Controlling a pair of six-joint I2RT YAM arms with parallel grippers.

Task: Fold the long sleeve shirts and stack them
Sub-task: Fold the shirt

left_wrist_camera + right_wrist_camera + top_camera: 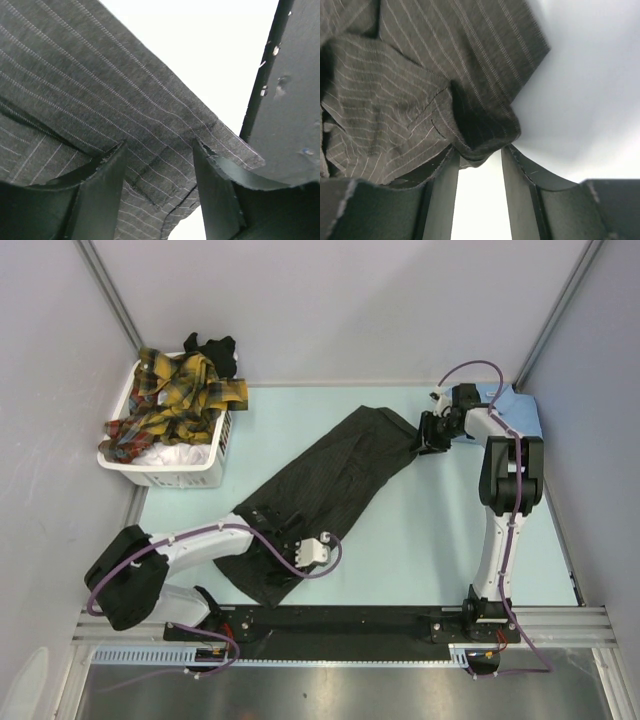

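Left gripper (159,150): jaws stand partly apart, straddling a stitched edge of the shirt (340,465). The cloth passes flat between them and nothing is pinched.

Right gripper (479,155): jaws partly apart, with a bunched fold of the same shirt sitting at the tips. Bare table shows through the gap behind it. Whether the fold is nipped or merely touched cannot be told.

Location: the shirt lies on the table (440,530), stretched on a diagonal from the left gripper at the near end to the right gripper at the far right end. More plaid shirts (175,400) are heaped in the basket (160,475) at the far left, well apart from it.

Handling, as judged: light, thin, wholly limp cloth. It will sag, bunch and drag rather than hold any shape. It is not fragile, and the weave should give fair grip. Best holds are the doubled, stitched edges or corners, one at each end, kept taut between both arms.

Appearance: charcoal-black with fine pale pinstripes. It is rumpled and part-folded along its length, narrowing to a twisted end at the right gripper.
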